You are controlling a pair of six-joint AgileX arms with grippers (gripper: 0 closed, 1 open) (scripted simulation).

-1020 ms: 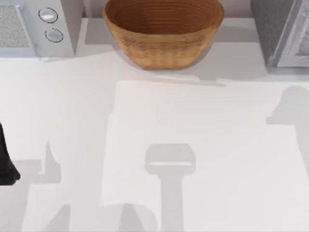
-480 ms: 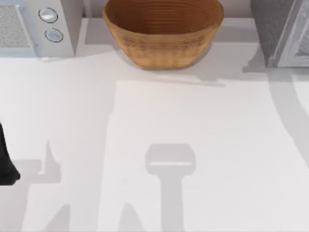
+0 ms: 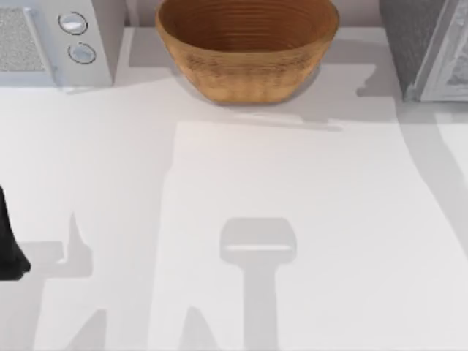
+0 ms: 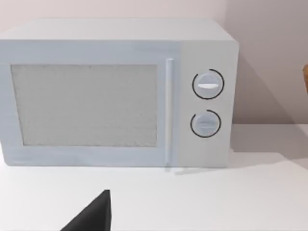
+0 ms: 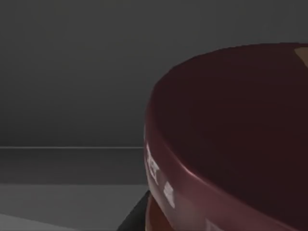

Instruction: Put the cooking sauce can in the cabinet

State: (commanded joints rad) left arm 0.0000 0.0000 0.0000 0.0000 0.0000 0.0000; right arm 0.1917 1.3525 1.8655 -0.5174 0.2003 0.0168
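At the far left edge of the top view you see a black part of the left arm (image 3: 9, 245), parked low beside the table (image 3: 292, 183); whether its fingers are apart or together you cannot tell. In the left wrist view a dark wedge of the left gripper (image 4: 91, 216) shows against the tabletop, facing the white microwave (image 4: 115, 91) with its two round knobs (image 4: 208, 84). That microwave stands at the table's back left corner in the top view.

Moving right, the woven basket (image 3: 247, 47) sits at the back centre of the table.

At the back right you find the cabinet (image 3: 424, 47), grey with a pale framed door panel, only partly in view.

In the right wrist view the cooking sauce can (image 5: 231, 139) sits very close to the camera: you see its dark maroon lid against a dim grey interior. Whether the right gripper is clamped on it, or how wide it stands, you cannot tell.
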